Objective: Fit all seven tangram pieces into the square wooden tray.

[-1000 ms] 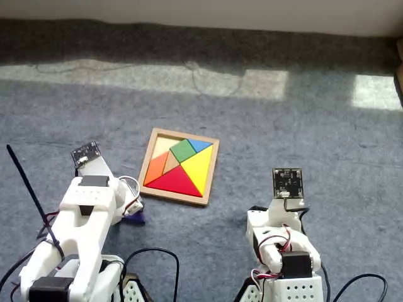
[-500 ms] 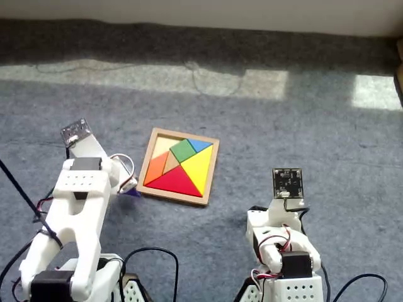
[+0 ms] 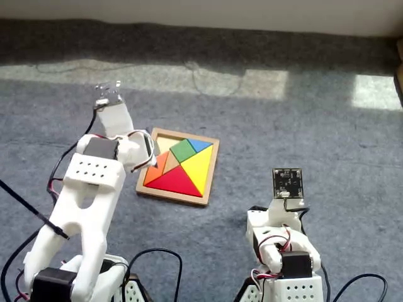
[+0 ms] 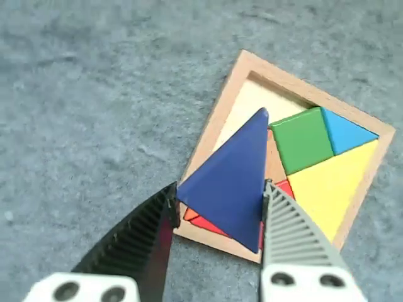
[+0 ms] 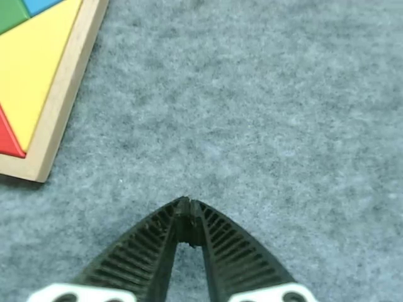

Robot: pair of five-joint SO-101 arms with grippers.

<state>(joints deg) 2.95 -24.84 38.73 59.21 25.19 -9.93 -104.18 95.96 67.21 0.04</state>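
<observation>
Six pieces lie flat in the wooden tray (image 3: 209, 173): green square (image 3: 183, 151), light blue triangle (image 3: 200, 145), yellow triangle (image 3: 198, 167), red triangle (image 3: 173, 181), orange parallelogram (image 3: 156, 168) and a tan piece (image 3: 171, 162). The pale slot (image 3: 162, 146) at the tray's far left corner is bare. From the high view the left arm (image 3: 94, 182) lies across the tray's left rim and covers part of the orange parallelogram and that rim.

The left wrist view gives the grip. The left gripper (image 4: 218, 192) has its fingers clamped on the two sides of the blue triangle (image 4: 230, 179), over the tray's left half. The blue triangle's point reaches over the bare slot. Its body hides most of the orange parallelogram and red triangle and part of the tan piece. It hangs above the tray. The tray's near edge is cut off behind the fingers.

The right arm (image 3: 283, 251) sits well apart from the tray, off its near right corner, on the grey carpet (image 3: 302, 138). In the right wrist view the right gripper (image 5: 189, 211) has its fingers together at the tips with nothing between them. That view catches just one corner of the tray, with the yellow triangle and a sliver of the red one cut off at the frame edge.
</observation>
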